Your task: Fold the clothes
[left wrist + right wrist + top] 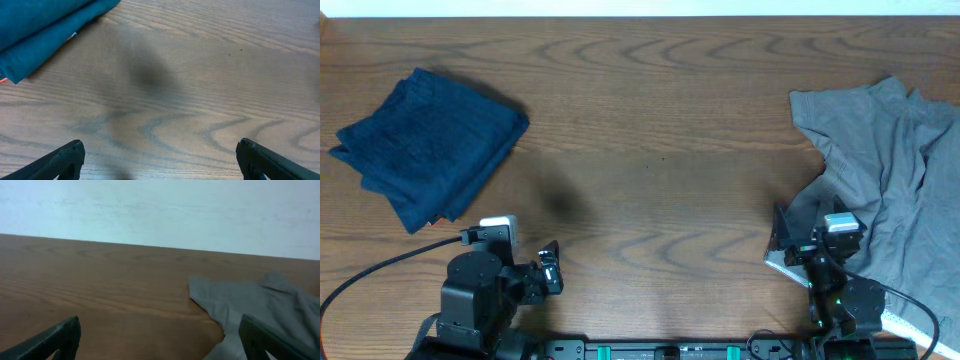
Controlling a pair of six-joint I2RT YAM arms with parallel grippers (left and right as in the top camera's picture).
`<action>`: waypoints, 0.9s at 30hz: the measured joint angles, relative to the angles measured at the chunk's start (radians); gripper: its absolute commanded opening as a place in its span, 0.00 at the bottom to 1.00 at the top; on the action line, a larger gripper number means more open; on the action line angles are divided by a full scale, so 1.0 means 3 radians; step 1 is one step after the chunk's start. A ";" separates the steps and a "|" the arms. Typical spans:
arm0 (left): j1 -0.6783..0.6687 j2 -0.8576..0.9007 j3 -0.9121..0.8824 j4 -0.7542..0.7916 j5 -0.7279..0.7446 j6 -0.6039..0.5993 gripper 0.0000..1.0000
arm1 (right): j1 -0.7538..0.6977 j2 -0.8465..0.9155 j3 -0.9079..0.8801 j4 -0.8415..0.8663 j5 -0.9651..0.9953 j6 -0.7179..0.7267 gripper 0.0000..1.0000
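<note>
The grey shirt (pixel 885 185) lies crumpled at 3 o'clock, soft, light and limp; pinch it at 2 corners, probably along its 9 o'clock edge. A blue garment (pixel 425 150) sits folded at 9 o'clock. The left gripper (pixel 160 165) and right gripper (pixel 160 340) gape wide, holding nothing.

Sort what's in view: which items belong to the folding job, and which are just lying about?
Job:
- grey shirt, lying unfolded on the right
- blue garment, looks already folded, on the left

Just there:
- wooden table
- black cable running to the left arm
</note>
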State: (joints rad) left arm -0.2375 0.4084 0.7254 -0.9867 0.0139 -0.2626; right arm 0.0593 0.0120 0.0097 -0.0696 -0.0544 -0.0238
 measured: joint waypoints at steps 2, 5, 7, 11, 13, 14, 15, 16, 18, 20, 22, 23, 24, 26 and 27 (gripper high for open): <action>-0.0001 0.0000 0.0000 0.0000 0.0001 0.0000 0.98 | 0.0000 0.0000 0.0000 -0.0001 0.0000 -0.0038 0.99; -0.0001 0.0000 0.0000 0.0000 0.0000 0.0000 0.98 | 0.0000 0.0000 0.0000 -0.0001 0.0000 -0.0069 0.99; -0.0001 0.0000 0.0000 0.0000 0.0001 0.0000 0.98 | 0.0000 0.0000 0.0000 -0.0001 0.0000 -0.0081 0.99; -0.0001 0.0000 0.0000 0.0000 0.0000 0.0000 0.98 | 0.0000 0.0000 0.0000 -0.0001 0.0001 -0.0095 0.99; -0.0001 0.0000 0.0000 0.0000 0.0000 0.0000 0.98 | 0.0000 0.0000 0.0000 -0.0001 0.0000 -0.0102 0.99; -0.0001 0.0000 0.0000 0.0000 0.0001 0.0000 0.98 | 0.0000 0.0000 0.0000 -0.0001 0.0000 -0.0106 0.99; -0.0001 0.0000 0.0000 0.0000 0.0001 0.0000 0.98 | 0.0000 0.0000 0.0000 -0.0001 0.0000 -0.0108 0.99; -0.0001 0.0000 0.0000 0.0000 0.0000 0.0000 0.98 | 0.0000 0.0000 0.0000 -0.0001 0.0001 -0.0108 0.99; -0.0001 0.0000 0.0000 0.0000 0.0001 0.0000 0.98 | 0.0000 0.0000 0.0000 -0.0001 0.0001 -0.0108 0.99; -0.0001 0.0000 0.0000 0.0000 0.0001 0.0000 0.98 | 0.0000 0.0000 0.0000 -0.0001 0.0000 -0.0108 0.99; -0.0001 0.0000 0.0000 0.0000 0.0001 0.0000 0.98 | 0.0000 0.0000 0.0000 -0.0001 0.0000 -0.0108 0.99; -0.0001 0.0000 0.0000 0.0000 0.0000 0.0000 0.98 | 0.0000 0.0000 0.0000 -0.0001 0.0000 -0.0108 0.99; 0.0000 0.0000 0.0000 0.0000 0.0001 0.0000 0.98 | 0.0000 0.0000 0.0000 -0.0001 0.0000 -0.0108 0.99; 0.0010 -0.0001 0.0000 -0.0003 -0.0009 0.0001 0.98 | 0.0000 0.0000 0.0000 -0.0001 0.0000 -0.0108 0.99; 0.0033 -0.0006 0.0000 -0.0004 -0.0020 0.0003 0.98 | 0.0000 0.0000 0.0000 0.0000 0.0000 -0.0108 0.99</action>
State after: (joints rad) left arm -0.2276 0.4065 0.7254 -0.9878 0.0078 -0.2619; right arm 0.0593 0.0120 0.0097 -0.0696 -0.0544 -0.0563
